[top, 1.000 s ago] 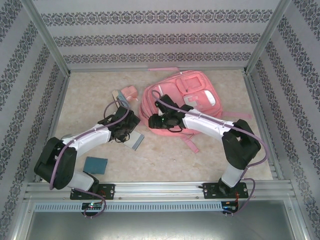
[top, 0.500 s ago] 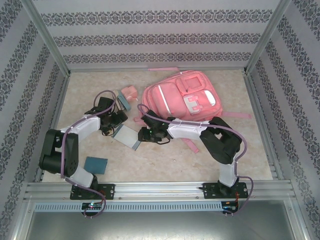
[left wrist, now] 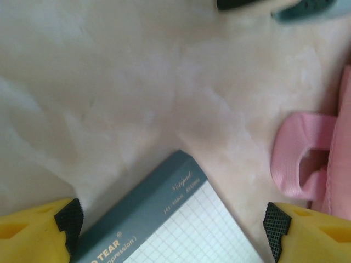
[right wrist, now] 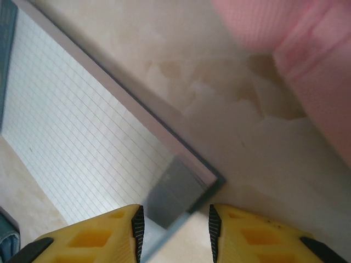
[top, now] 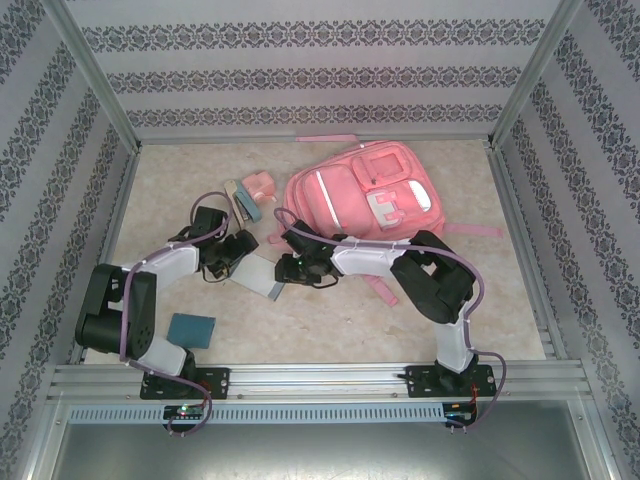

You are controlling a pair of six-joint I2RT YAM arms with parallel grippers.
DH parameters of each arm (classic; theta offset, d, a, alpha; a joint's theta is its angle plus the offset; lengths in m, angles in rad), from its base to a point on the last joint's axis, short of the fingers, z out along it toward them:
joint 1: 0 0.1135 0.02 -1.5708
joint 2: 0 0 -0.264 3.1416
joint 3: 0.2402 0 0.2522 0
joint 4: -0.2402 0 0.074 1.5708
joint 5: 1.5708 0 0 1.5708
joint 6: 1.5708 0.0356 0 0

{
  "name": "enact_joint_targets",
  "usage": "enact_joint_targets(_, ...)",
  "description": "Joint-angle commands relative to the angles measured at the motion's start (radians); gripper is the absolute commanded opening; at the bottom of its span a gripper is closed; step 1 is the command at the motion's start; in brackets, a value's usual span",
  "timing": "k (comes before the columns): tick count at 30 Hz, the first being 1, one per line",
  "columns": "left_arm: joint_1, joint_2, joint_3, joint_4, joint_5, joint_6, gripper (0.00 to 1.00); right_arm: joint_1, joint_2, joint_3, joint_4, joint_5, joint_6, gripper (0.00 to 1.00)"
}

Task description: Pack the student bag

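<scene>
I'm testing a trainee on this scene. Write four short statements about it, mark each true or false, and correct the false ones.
1. The pad lies between the left tool and the right tool. True.
2. The left tool is shut. False: its fingers stand wide apart.
3. The pad is inside the bag. False: it lies on the table beside the bag.
4. A teal book lies apart from the pad, nearer the table's front edge. True.

A pink bag (top: 345, 200) lies on the beige table (top: 330, 320). Left of it lie a small box (top: 262, 184), a notepad (top: 262, 277) and a teal pad (top: 192, 329).
</scene>
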Motion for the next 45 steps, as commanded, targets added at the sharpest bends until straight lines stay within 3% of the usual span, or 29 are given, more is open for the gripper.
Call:
enact_joint_targets(1,-0.052,-0.056,-0.054,-0.014,0.080,-0.087,0.87,-0.048,0.023,0.034,-0.016,0.003,-0.034,0.37)
enact_joint_targets(8,-0.148,-0.162,-0.114,-0.030,0.047,-0.155,0.87,-0.076,0.009,0.052,-0.066,0.010,-0.076,0.38)
enact_joint_targets(20,-0.159,-0.143,-0.118,-0.175,-0.046,-0.023,0.81,-0.024,-0.039,-0.012,-0.186,0.125,-0.138,0.40)
enact_joint_targets(30,-0.159,-0.090,-0.152,-0.036,0.073,-0.019,0.66,0.026,0.018,0.030,-0.155,0.078,-0.109,0.33)
enact_joint_targets(37,-0.164,-0.217,-0.154,0.014,0.157,-0.029,0.62,0.026,0.011,0.029,-0.145,0.070,-0.107,0.33)
enact_joint_targets(45,-0.165,-0.337,-0.197,0.160,0.328,-0.119,0.60,0.026,0.008,0.038,-0.118,0.044,-0.104,0.33)
